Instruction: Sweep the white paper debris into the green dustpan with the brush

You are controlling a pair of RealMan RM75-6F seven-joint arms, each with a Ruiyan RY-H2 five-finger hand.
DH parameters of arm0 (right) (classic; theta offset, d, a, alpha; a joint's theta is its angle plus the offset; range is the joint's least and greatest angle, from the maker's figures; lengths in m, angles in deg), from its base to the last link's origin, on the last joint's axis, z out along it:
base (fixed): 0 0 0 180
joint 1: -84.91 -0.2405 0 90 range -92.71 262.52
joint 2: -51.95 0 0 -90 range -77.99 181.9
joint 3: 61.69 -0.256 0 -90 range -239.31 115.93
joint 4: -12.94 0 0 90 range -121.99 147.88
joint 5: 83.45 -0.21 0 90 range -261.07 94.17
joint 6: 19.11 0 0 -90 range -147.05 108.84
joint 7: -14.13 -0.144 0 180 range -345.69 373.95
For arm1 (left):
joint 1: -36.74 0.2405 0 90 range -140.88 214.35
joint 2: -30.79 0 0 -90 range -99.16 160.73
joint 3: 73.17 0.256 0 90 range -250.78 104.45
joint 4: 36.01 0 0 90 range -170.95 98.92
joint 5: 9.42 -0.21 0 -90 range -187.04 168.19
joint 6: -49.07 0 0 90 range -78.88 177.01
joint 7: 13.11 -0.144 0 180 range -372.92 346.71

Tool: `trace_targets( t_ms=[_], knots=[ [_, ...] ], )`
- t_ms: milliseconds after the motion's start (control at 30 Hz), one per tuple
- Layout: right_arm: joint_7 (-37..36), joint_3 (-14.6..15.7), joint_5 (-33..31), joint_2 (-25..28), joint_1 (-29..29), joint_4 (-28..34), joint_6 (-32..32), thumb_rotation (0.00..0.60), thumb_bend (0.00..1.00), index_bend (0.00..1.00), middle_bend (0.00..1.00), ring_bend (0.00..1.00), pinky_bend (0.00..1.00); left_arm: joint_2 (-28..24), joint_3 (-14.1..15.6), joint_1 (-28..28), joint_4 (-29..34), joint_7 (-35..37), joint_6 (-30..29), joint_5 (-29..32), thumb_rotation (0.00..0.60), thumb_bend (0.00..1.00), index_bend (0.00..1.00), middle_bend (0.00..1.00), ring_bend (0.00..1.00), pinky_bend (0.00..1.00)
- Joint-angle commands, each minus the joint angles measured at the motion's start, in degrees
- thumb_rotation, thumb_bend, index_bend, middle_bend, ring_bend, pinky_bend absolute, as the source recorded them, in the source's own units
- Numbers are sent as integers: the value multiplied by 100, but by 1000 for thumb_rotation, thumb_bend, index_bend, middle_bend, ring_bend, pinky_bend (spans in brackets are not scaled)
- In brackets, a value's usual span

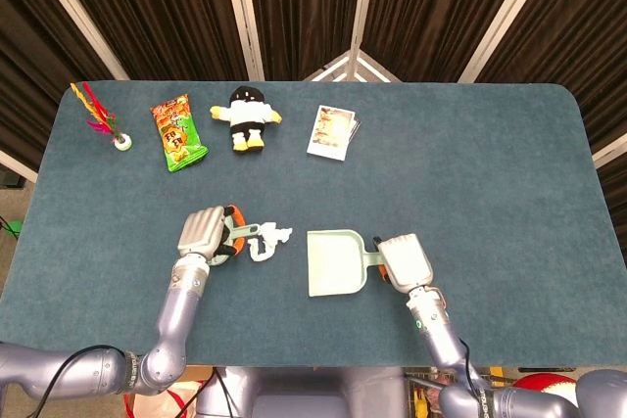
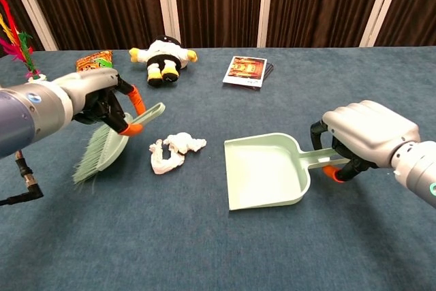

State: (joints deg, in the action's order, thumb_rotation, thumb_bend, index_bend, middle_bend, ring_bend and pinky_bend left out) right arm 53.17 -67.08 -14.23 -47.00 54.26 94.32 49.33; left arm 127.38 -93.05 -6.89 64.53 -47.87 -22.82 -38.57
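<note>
The white paper debris (image 1: 267, 240) (image 2: 174, 152) lies crumpled on the blue table between the two hands. My left hand (image 1: 205, 231) (image 2: 93, 100) grips the handle of the green brush (image 2: 110, 142) and holds it tilted above the table, just left of the paper, bristles pointing down and to the left. In the head view the hand hides most of the brush. The green dustpan (image 1: 335, 263) (image 2: 264, 178) rests to the right of the paper with its mouth facing it. My right hand (image 1: 405, 259) (image 2: 366, 134) holds the dustpan's handle.
Along the far side of the table lie a feather shuttlecock (image 1: 106, 120), a green snack bag (image 1: 178, 132), a black-and-white plush toy (image 1: 246, 116) and a small booklet (image 1: 333, 131). The table's near edge runs well behind both hands.
</note>
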Motion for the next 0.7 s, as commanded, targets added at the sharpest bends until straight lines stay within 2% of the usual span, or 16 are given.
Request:
trace_targets(
  t_ms=[33, 333, 700],
  knots=[
    [110, -46, 74, -83, -23, -123, 94, 600, 486, 873, 928, 978, 897, -34, -77, -1, 137, 98, 35, 2, 600, 627, 791, 1000, 1000, 1000],
    [132, -256, 81, -314, -89, -350, 201, 600, 486, 873, 928, 978, 897, 168, -80, -234, 103, 44, 53, -170, 600, 627, 791, 1000, 1000, 1000],
    [131, -303, 70, -350, -80, -399, 202, 600, 485, 873, 928, 978, 897, 758, -355, -726, -294, 13, 98, -170, 600, 627, 791, 1000, 1000, 1000]
  ],
)
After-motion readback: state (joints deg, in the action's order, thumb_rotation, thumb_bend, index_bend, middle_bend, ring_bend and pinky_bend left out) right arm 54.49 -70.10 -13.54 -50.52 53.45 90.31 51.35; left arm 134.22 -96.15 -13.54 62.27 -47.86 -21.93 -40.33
